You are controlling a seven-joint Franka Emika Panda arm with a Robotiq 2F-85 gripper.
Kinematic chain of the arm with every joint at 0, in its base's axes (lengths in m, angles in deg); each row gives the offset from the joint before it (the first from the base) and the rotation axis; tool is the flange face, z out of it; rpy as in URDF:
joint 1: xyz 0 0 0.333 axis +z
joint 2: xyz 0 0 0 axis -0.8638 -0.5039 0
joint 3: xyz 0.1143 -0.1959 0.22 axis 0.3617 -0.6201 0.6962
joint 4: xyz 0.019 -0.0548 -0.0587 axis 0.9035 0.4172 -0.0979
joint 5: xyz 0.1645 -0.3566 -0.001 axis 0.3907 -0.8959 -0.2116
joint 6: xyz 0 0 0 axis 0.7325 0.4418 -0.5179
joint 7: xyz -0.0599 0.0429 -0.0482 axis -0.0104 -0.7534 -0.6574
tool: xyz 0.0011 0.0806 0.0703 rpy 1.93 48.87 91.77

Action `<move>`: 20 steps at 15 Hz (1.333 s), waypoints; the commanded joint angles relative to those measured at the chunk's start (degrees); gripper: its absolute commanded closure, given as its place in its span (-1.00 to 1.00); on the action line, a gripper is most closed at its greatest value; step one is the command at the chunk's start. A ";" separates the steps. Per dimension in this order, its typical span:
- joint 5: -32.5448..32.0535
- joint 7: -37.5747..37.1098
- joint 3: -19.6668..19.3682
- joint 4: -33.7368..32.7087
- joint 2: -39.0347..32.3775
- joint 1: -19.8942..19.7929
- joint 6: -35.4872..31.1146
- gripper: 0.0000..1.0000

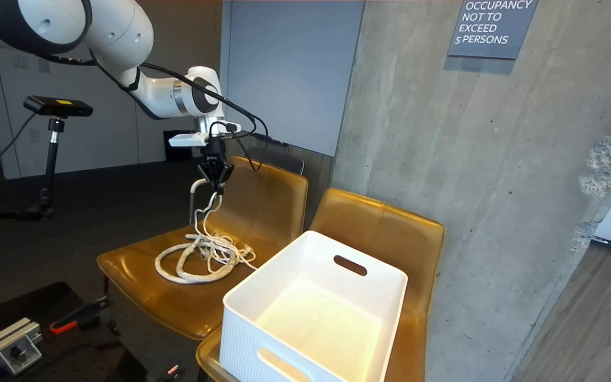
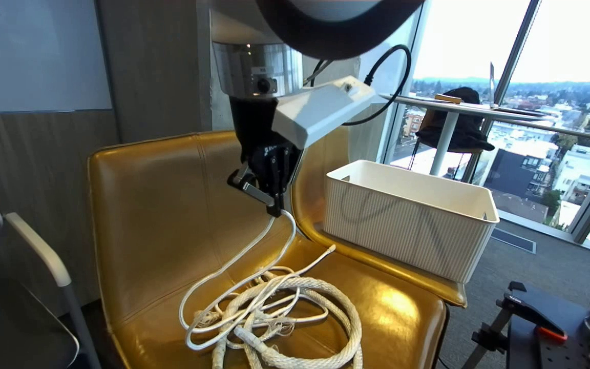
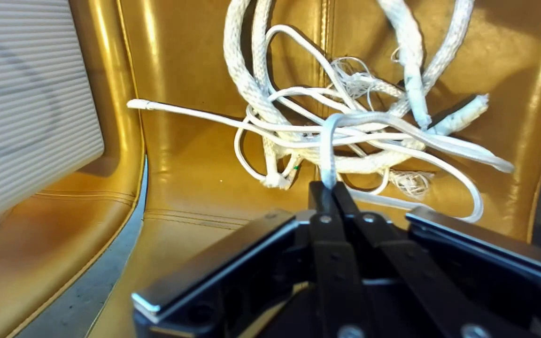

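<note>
My gripper [image 3: 329,197] is shut on a thin white rope [image 3: 328,155], pinched at the fingertips. In both exterior views the gripper [image 1: 219,190] [image 2: 275,209] hangs above a tan leather chair [image 2: 151,215], and two strands of the thin rope [image 2: 294,230] run down from it. The rest of the thin rope lies tangled on the seat with a coiled thick white rope [image 2: 355,328] [image 3: 235,61], which has frayed and taped ends. A white ribbed bin [image 1: 247,329] [image 2: 397,225] stands on the adjoining chair and looks empty inside. Its side also shows in the wrist view [image 3: 31,84].
The adjoining tan chair [image 1: 385,217] backs toward a concrete wall [image 1: 475,185]. A camera on a stand [image 1: 59,107] is at the left of an exterior view. A dark table holds an orange-handled clamp [image 1: 64,327] [image 2: 551,334]. An office chair armrest [image 2: 44,248] is beside the rope chair.
</note>
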State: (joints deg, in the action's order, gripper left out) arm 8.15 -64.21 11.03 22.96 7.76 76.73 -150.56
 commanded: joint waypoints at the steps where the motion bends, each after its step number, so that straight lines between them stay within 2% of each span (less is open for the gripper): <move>1: 0.26 -0.14 -1.01 13.95 7.80 -0.37 -8.88 0.98; 6: -1.89 1.14 -2.75 29.10 14.95 -1.38 -18.20 0.98; 11: -7.78 2.81 -4.93 44.84 22.83 -3.28 -28.67 0.98; 12: -8.76 3.14 -5.23 45.76 23.32 -3.78 -29.69 0.44; 13: -9.56 3.53 -5.39 46.91 24.03 -4.33 -30.69 0.39; 15: -10.47 4.29 -5.57 48.13 25.46 -5.45 -31.81 0.16; 20: -9.72 8.78 -5.77 49.59 30.33 -9.26 -32.51 -0.60</move>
State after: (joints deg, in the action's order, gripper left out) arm -1.50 -58.92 5.57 69.84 33.64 69.84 -181.53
